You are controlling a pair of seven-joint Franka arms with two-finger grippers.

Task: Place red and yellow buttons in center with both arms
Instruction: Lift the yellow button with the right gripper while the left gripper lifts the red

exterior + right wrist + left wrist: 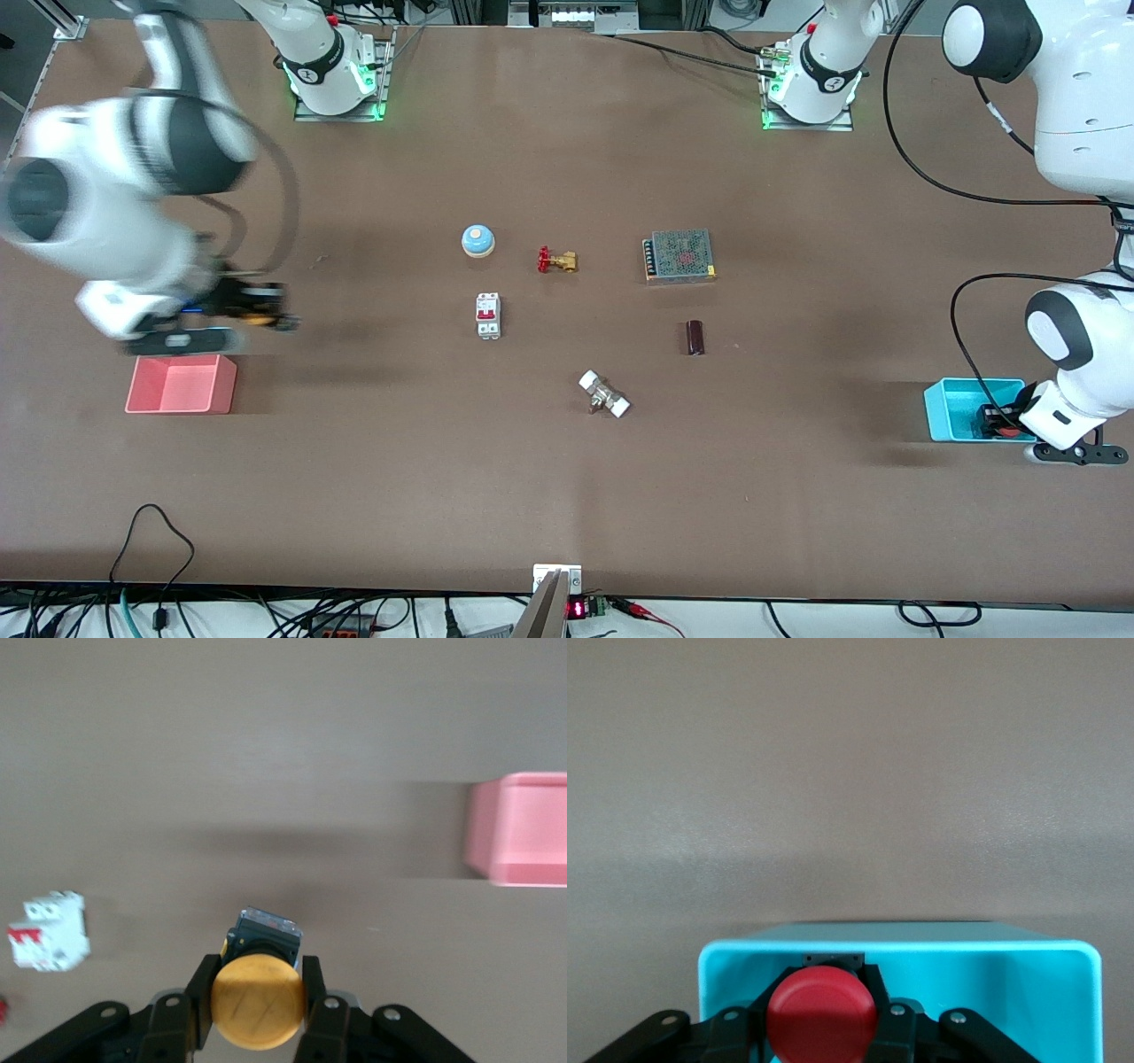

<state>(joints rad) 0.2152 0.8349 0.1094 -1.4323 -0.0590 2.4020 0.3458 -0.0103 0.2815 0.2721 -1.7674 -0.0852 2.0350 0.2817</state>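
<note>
My left gripper (999, 418) is down inside the cyan bin (952, 409) at the left arm's end of the table. It is shut on the red button (821, 1014), whose red cap shows between the fingers (879, 988) in the left wrist view. My right gripper (264, 310) is blurred in the front view. It is shut on the yellow button (258, 1001) and holds it in the air over bare brown table, beside the pink bin (182, 384). The button's black body (264, 932) sticks out past the fingers. The table's center (567, 337) is plain brown tabletop.
Around the center lie a blue-and-white bell (477, 240), a brass valve with a red handle (556, 260), a white circuit breaker (488, 315), a metal mesh box (679, 255), a dark cylinder (695, 338) and a white-ended fitting (604, 394).
</note>
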